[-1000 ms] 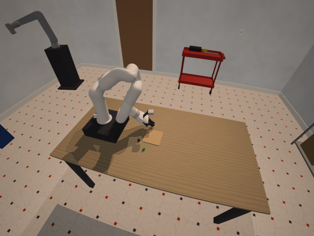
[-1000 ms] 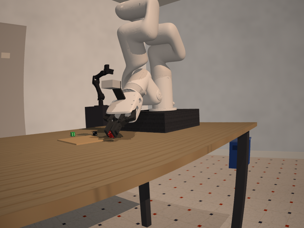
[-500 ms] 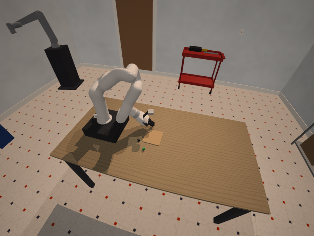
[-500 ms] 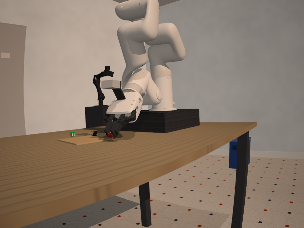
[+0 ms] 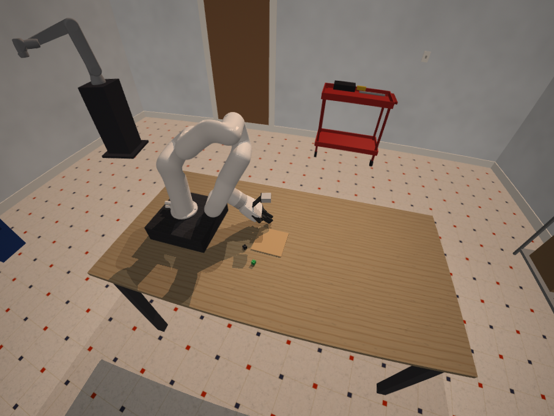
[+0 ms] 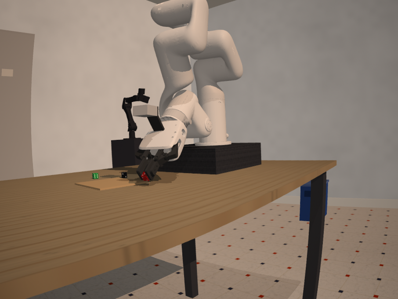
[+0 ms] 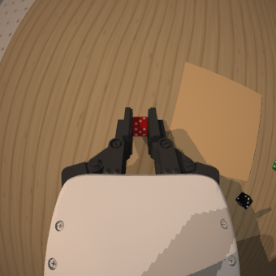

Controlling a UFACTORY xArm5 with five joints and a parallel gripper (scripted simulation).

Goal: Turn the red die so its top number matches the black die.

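Note:
My gripper [image 5: 268, 218] [image 6: 146, 175] [image 7: 140, 118] is shut on the red die [image 6: 145, 176] [image 7: 140, 127]. It points obliquely down, and the die is tilted between the fingertips, low over the table beside the mat [image 5: 270, 243] [image 6: 103, 184] [image 7: 219, 122]. Whether the die touches the table I cannot tell. Two of its pipped faces show in the wrist view. The black die [image 5: 244, 247] [image 6: 124, 174] [image 7: 243, 200] lies on the table just off the mat; its top number is too small to read surely.
A green die [image 5: 253, 262] [image 6: 95, 175] [image 7: 274, 165] lies on the table off the mat, near the black die. The arm's black base block [image 5: 178, 237] [image 6: 205, 160] stands on the wooden table [image 5: 358, 277] [image 6: 96, 225] behind the gripper.

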